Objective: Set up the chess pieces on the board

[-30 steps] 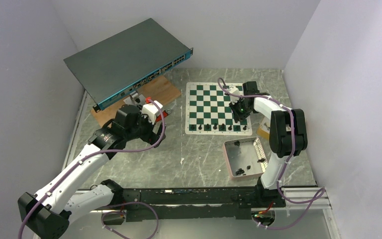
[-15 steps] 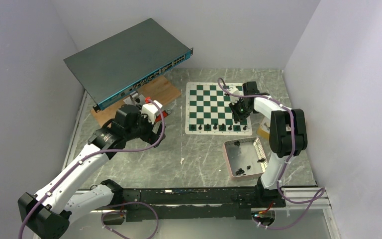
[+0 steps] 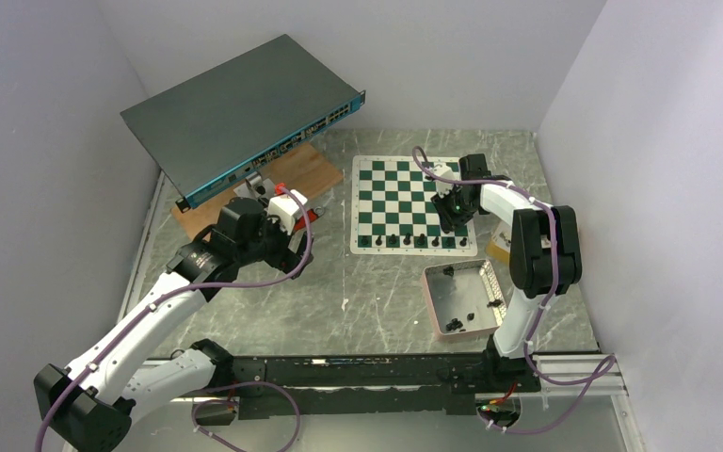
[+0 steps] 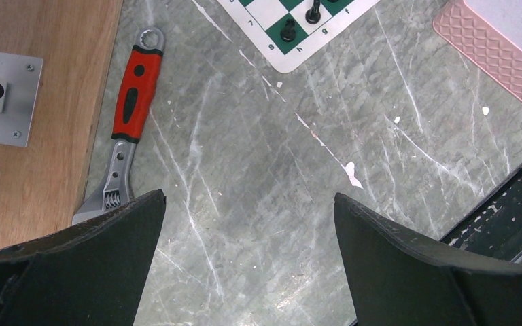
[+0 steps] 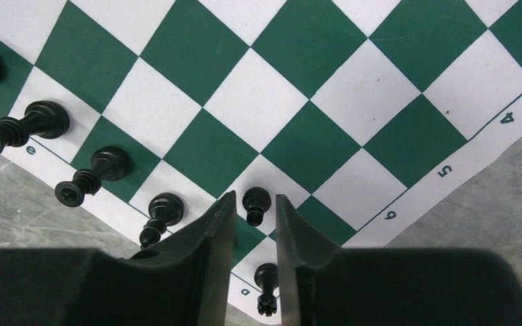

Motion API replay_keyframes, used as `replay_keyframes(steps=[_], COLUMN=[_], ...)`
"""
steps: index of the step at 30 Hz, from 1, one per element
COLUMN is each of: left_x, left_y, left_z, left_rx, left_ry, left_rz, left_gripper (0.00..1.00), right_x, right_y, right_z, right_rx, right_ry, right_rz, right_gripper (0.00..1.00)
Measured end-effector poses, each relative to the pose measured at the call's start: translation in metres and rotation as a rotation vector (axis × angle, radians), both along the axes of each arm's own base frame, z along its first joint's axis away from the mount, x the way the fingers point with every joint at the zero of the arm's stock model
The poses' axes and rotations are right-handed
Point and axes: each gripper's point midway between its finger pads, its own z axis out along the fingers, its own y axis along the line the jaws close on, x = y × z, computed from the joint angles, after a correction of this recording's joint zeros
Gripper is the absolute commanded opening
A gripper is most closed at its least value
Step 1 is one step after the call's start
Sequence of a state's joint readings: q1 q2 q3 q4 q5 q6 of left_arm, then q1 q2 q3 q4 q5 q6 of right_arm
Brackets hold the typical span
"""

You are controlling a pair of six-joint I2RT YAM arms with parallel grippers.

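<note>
The board point(image 3: 391, 184) lies at the back centre, a row of several black chess pieces point(image 3: 407, 240) along its near edge. My right gripper point(image 3: 452, 218) hangs over the board's near right corner. In the right wrist view its jaws point(image 5: 255, 198) stand a little apart, open, astride a pawn point(image 5: 256, 202) that stands free on a white square of the board point(image 5: 312, 142). A rook point(image 5: 266, 285) stands behind it on the edge row, with more pieces point(image 5: 102, 170) to the left. My left gripper point(image 4: 248, 197) is wide open over bare table, holding nothing.
A pink plastic tray point(image 3: 430, 301) with a few loose pieces point(image 3: 454, 325) sits near the right arm. A red-handled wrench point(image 4: 134, 102) lies beside a wooden plate point(image 3: 297, 169). A dark network switch point(image 3: 245, 113) leans at the back left.
My right gripper's jaws have parted around the pawn, which already stood on the board. The left arm has not moved.
</note>
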State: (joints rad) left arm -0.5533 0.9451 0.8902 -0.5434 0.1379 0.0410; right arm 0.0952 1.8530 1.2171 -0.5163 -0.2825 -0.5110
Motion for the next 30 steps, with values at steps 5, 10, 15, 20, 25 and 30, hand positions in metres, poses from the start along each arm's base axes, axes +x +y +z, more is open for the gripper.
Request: replay_keyframes(steps=[5,10,15,20,25,30], left_x=[0.0,0.0,-0.001,-0.002,-0.002,-0.002], left_y=[0.0,0.001,0.003,0.005,0.005,0.005], left_z=[0.0,0.0,0.003,0.007,0.008,0.008], left_rx=[0.0,0.001,-0.005,-0.017,-0.018,-0.019], left_ry=[0.0,-0.001,-0.02,-0.038,-0.041,-0.042], left_rz=[0.0,0.003,0.01,0.013,0.013,0.013], left_gripper=[1.0,1.0,1.0,1.0,1.0,1.0], right_x=[0.003,0.007,-0.015,-0.07,-0.122,-0.169], right_y=[0.0,0.002,0.006,0.016,0.026,0.014], right_z=[0.012,0.056,0.119,0.15,0.138,0.11], right_rx=[0.005,0.023,0.084,0.115,0.121,0.101], right_ry=[-0.031,-0.14,-0.314,-0.404,-0.347,-0.213], right_rz=[-0.004,0.007,0.111,0.326,0.605,0.771], right_gripper=[0.36,0.36,0.39,0.38,0.38,0.4])
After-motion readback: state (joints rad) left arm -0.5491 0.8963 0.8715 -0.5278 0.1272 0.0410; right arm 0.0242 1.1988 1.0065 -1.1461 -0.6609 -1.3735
